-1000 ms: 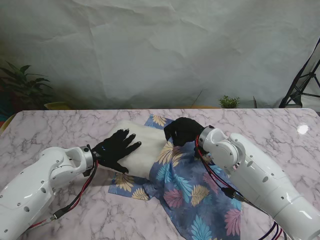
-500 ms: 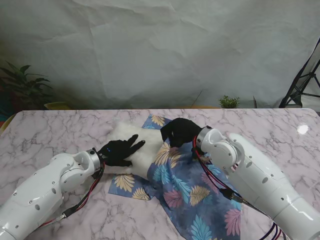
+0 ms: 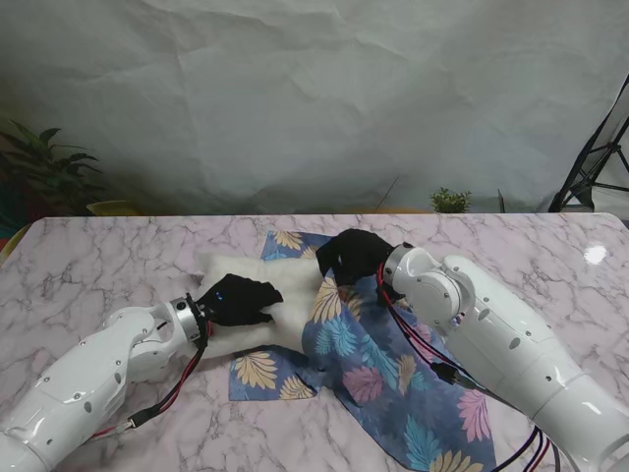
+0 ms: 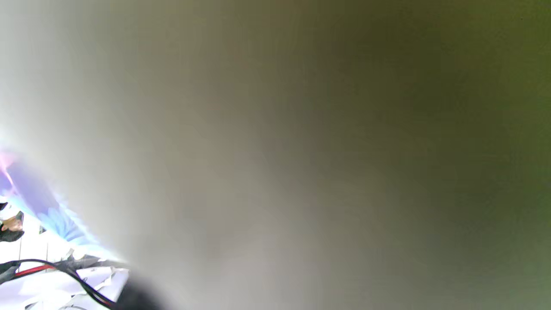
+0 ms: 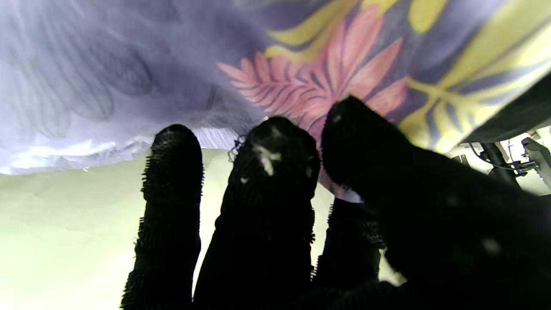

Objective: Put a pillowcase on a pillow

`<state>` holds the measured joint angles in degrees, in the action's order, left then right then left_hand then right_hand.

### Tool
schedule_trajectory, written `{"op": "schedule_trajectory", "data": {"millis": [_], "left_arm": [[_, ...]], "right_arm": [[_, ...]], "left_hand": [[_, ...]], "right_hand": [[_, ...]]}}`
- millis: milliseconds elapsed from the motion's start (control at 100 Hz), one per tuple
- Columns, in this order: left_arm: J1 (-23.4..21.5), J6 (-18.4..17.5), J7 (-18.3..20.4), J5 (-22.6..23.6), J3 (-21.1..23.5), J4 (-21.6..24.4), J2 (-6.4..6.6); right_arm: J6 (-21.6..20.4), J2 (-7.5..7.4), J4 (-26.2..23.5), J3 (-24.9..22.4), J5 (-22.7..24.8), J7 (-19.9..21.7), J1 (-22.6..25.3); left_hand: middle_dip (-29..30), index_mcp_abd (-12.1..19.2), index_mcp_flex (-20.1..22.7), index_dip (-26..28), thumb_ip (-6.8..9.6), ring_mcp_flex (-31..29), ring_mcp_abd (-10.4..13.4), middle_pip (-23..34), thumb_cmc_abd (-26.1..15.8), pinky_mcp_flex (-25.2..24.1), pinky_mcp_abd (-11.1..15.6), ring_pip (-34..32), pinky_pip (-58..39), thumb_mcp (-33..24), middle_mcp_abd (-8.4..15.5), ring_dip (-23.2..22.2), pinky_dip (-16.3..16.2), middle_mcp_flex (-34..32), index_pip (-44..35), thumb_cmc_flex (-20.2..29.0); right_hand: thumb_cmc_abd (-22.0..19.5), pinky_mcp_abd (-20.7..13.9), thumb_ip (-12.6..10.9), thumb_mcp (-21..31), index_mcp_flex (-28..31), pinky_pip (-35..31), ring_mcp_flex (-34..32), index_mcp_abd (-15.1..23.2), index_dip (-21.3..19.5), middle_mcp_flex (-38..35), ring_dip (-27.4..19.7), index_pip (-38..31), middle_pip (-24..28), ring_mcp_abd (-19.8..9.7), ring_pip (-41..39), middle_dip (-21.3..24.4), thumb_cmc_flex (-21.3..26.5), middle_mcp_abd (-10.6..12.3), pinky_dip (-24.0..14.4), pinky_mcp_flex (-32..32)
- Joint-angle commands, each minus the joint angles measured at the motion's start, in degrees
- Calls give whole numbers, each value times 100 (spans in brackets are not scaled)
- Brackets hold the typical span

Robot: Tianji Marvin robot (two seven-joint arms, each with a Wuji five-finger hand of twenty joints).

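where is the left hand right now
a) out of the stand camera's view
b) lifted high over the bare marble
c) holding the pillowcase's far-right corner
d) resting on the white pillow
d: in the stand view the left hand lies on the white pillow, left of the floral pillowcase, while the right hand is at the pillowcase edge.

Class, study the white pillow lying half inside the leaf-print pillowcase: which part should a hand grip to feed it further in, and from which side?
Grip the bare end of the pillow, coming from the robot's left. That end lies outside the pillowcase, whose opening faces left, so a push from there would probably drive it inward. The left hand rests there; the right hand is at the opening.
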<state>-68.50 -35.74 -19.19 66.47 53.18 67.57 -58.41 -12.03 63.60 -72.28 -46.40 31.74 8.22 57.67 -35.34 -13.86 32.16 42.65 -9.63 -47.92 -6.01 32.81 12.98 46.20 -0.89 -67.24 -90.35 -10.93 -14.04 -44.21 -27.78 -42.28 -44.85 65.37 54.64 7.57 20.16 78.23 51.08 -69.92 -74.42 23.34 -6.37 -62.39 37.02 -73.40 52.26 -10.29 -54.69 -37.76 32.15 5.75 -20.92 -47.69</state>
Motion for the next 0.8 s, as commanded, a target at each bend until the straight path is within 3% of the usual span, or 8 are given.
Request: {"op": "schedule_trajectory", "data": {"millis": [0, 230, 460, 790], "left_arm": [[66, -3, 17, -43, -82, 27, 12], [157, -89, -518, 108, -245, 94, -19], [199, -76, -497, 133, -338, 360, -55], [404, -89, -476, -130, -749, 107, -132]], "right_arm": [[41, 38, 12, 40, -11, -37, -26], [61, 194, 88, 381, -168, -311, -232], [22, 386, 174, 645, -410, -643, -361], [39, 529, 225, 658, -813, -843, -262]], "left_hand": [[-429, 1135, 495, 674, 384, 163, 584, 707, -409, 14, 1019, -87, -338, -1829, 196, -64, -332, -466, -1914, 860], [-691, 1177, 533, 779, 354, 145, 614, 734, -371, 21, 1051, -219, -383, -1863, 218, -121, -430, -501, -1965, 860], [-790, 1167, 547, 801, 360, 98, 600, 708, -344, 62, 1064, -283, -445, -1853, 204, -127, -461, -554, -1938, 860], [-836, 1145, 567, 795, 366, 56, 605, 666, -364, 95, 1061, -295, -455, -1813, 183, -119, -459, -593, -1883, 860]], "right_hand": [[-98, 52, -31, 121, -20, -1, -132, 32, -109, 9, 23, -243, 138, 17, 32, -57, 77, -1, 71, 22], [-118, 42, -31, 118, -35, -10, -134, 33, -115, 9, 22, -243, 145, -8, 37, -50, 52, 0, 72, 18], [-144, 39, -33, 133, -60, -14, -132, 45, -130, 19, 20, -253, 152, -22, 44, -49, 36, 3, 78, 24], [-197, 32, -39, 131, -94, -27, -129, 35, -152, 42, 8, -268, 166, -18, 73, -47, 25, 4, 87, 43]]}}
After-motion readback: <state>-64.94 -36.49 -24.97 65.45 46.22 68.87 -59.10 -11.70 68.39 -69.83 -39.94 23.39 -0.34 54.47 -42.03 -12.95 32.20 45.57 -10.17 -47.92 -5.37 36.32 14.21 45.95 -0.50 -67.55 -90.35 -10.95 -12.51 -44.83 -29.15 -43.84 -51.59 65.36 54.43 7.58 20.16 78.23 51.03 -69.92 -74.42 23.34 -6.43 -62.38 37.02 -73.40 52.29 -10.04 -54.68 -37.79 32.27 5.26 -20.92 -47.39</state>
